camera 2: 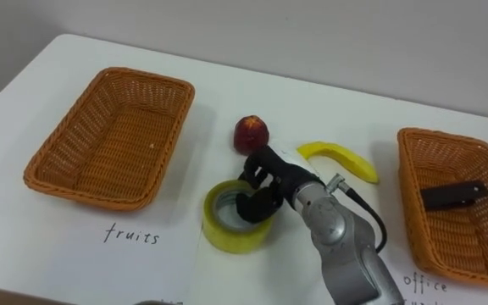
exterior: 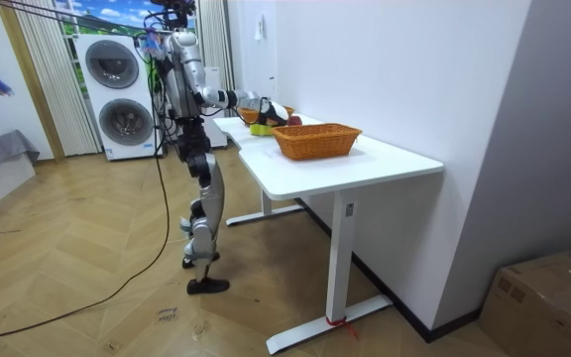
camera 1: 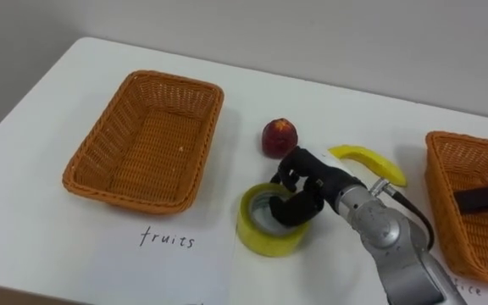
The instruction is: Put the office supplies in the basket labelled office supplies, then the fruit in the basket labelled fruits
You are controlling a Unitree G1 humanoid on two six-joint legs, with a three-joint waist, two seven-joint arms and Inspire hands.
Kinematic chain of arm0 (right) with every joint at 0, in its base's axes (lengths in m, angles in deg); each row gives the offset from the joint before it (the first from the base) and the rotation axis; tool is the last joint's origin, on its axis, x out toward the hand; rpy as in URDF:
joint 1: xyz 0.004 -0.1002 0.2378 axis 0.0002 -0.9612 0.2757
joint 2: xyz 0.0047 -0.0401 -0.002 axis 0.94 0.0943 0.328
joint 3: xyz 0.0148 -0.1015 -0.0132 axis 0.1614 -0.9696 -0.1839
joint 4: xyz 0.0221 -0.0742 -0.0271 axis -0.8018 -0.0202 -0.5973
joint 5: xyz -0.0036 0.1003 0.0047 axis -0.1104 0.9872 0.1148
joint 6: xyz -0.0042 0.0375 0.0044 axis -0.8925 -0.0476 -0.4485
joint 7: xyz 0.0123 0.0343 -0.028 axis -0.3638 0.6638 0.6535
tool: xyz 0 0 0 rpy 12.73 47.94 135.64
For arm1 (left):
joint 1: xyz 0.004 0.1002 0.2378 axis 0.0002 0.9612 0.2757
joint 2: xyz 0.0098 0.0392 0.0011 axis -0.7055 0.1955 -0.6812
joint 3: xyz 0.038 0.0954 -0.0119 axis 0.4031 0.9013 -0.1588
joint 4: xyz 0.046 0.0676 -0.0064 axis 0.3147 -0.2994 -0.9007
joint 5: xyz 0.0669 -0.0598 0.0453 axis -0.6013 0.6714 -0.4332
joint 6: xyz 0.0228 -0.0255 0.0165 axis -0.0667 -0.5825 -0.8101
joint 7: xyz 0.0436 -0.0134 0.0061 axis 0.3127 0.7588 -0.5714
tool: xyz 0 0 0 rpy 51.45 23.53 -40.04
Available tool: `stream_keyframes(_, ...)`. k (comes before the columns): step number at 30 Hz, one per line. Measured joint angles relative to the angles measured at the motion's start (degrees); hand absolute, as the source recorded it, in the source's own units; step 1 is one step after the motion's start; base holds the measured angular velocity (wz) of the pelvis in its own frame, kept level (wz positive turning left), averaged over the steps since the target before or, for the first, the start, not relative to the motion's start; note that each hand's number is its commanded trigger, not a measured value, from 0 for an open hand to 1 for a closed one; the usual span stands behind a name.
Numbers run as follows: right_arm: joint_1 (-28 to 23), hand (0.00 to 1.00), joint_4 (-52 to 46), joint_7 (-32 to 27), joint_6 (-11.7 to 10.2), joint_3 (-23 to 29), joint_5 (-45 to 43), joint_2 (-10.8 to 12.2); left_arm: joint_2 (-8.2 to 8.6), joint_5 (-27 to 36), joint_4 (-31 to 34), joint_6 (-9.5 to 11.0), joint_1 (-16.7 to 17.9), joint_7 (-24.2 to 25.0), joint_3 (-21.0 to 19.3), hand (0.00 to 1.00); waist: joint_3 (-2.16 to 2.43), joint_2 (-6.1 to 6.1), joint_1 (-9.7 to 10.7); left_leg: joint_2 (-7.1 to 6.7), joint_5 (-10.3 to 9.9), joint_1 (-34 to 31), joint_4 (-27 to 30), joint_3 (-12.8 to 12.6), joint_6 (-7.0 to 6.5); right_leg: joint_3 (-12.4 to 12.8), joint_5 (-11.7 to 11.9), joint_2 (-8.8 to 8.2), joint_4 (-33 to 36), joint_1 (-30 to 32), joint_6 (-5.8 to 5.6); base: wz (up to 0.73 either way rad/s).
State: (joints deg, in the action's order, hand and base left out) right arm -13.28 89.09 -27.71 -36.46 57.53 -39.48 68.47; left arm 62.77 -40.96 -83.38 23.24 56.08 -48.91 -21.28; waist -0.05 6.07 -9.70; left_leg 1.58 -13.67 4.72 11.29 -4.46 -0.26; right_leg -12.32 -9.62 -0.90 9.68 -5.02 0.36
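Nearest, at 5 o'clock in the eye views: right forearm, entering from the lower right and angled up toward 10 o'clock.

Right hand point(camera 1: 305, 191) is set on the yellow tape roll point(camera 1: 257, 230). Fingers are curled over the roll's rim on its 2 o'clock side, tips down in the core. The wall of the roll is judged to be pinched, so the grip is taken as closed on the tape. Wrist is held low, palm turned down and leftward.

Tape roll lies flat on the white table point(camera 1: 49, 229), core axis upright, so no long axis needs to be matched.

Key relation: the office basket point(camera 1: 444, 203) lies at 3 o'clock from the hand, well apart, on the same side as the working arm. A lift and a rightward carry is judged to be called for. A dark flat item point(camera 1: 484, 196) is already held in that basket.

Farther off, a red apple point(camera 1: 279, 137) is noted at 11 o'clock just beyond the knuckles, and a banana point(camera 1: 371, 162) at 2 o'clock, its length running 10 to 4. Both are judged near enough to be brushed.

Fruit basket point(camera 1: 146, 144) is seen at 9 o'clock, empty.
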Motion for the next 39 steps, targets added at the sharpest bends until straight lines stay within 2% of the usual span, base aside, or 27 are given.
stream_keyframes(7,-0.16,1.0,-0.31,0.37,-0.11,0.44,6.94,-2.03,0.07,-0.29,-1.29,0.45,0.11,-0.11,-0.62,0.0,-0.4,0.18,0.75,-0.03,0.0,-0.2,-0.02,0.37,0.0,-0.38,0.0,-0.02,-0.03,-0.1,0.0,0.03)
stream_keyframes(12,-0.45,1.0,-3.7,-0.17,-0.25,4.91,11.35,-2.93,0.13,-0.03,-1.13,1.58,1.09,0.03,-1.91,0.0,-0.49,0.22,2.52,-0.04,0.01,-0.12,0.02,0.2,-0.01,-0.4,0.0,-0.04,-0.02,-0.14,0.0,0.01)
stream_keyframes(15,-1.42,1.0,-6.29,-2.31,-1.91,8.08,12.21,-3.27,0.1,-0.04,-1.21,2.3,1.66,-0.03,-2.59,0.0,-0.42,0.17,3.86,-0.03,0.01,0.0,0.14,0.24,-0.01,-0.44,0.0,-0.08,-0.1,-0.42,0.0,0.02)
stream_keyframes(19,-2.26,1.0,-7.88,-5.28,-2.29,11.81,15.49,-3.24,0.16,-0.04,-0.75,3.09,2.15,-0.11,-2.76,0.0,-0.06,0.04,5.1,0.04,0.01,0.0,0.1,-0.5,-0.01,-0.1,0.0,-0.08,-0.01,-0.09,-0.01,-0.08)
stream_keyframes(21,-2.3,1.0,-8.1,-7.23,-2.35,14.47,18.35,-3.25,0.23,-0.04,-1.54,3.55,2.35,-0.17,-3.32,0.0,0.06,-0.39,5.66,0.12,0.01,0.56,0.04,-1.38,-0.01,1.09,0.0,0.03,0.04,-0.17,-0.01,-0.18)
stream_keyframes(23,-2.29,1.0,-8.62,-9.22,-2.51,15.95,19.85,-3.26,0.2,-0.05,-1.92,3.52,2.89,-0.18,-3.73,0.0,-0.04,-0.82,6.29,0.16,0.01,0.99,-0.05,-1.56,-0.01,1.16,0.0,0.06,0.07,-0.52,-0.01,-0.1)
stream_keyframes(24,-2.29,1.0,-9.12,-10.78,-2.55,16.72,20.07,-3.29,0.22,-0.06,-1.97,3.52,3.31,-0.18,-3.72,0.0,0.13,-0.99,6.63,0.18,0.0,1.12,-0.06,-1.77,-0.01,1.28,0.0,0.08,0.12,-0.52,-0.01,-0.07)
stream_keyframes(26,-2.3,1.0,-9.39,-12.85,-2.74,17.93,20.3,-3.29,0.31,-0.05,-2.04,3.5,3.7,-0.18,-3.71,0.0,0.15,-1.38,6.81,0.2,0.0,1.46,-0.25,-1.93,-0.01,1.5,0.01,0.12,0.21,-0.59,-0.01,-0.08)
stream_keyframes(29,-2.32,1.0,-9.4,-15.47,-2.75,18.87,20.4,-3.41,0.64,-0.14,-2.03,3.41,4.82,-0.18,-3.75,0.0,0.43,-1.94,7.09,0.31,-0.01,1.9,-0.64,-2.45,0.0,1.89,0.01,0.19,0.35,-0.65,-0.01,-0.07)
stream_keyframes(33,-2.33,1.0,-9.4,-17.14,-2.75,20.33,21.07,-3.39,1.45,-0.24,-2.06,3.17,6.5,-0.18,-4.1,0.0,0.58,-1.83,7.81,0.32,0.0,1.88,-0.87,-2.35,0.01,1.65,0.0,0.15,0.64,-0.57,-0.01,0.0)
stream_keyframes(36,-2.53,1.0,-9.4,-18.46,-2.79,22.07,22.68,-3.41,1.44,-0.21,-2.08,2.95,7.41,-0.23,-4.3,0.0,0.69,-1.51,8.85,0.24,0.0,1.84,-0.72,-1.61,0.0,1.12,0.0,0.05,0.58,-0.95,-0.01,0.1)
stream_keyframes(39,-2.68,1.0,-9.34,-20.78,-2.81,23.71,26.16,-3.48,1.41,-0.16,-2.31,2.93,7.82,-0.31,-4.44,0.0,0.61,-1.34,9.58,0.22,0.0,1.75,-0.66,-1.49,0.0,1.1,0.0,0.04,0.61,-0.96,-0.02,0.06)
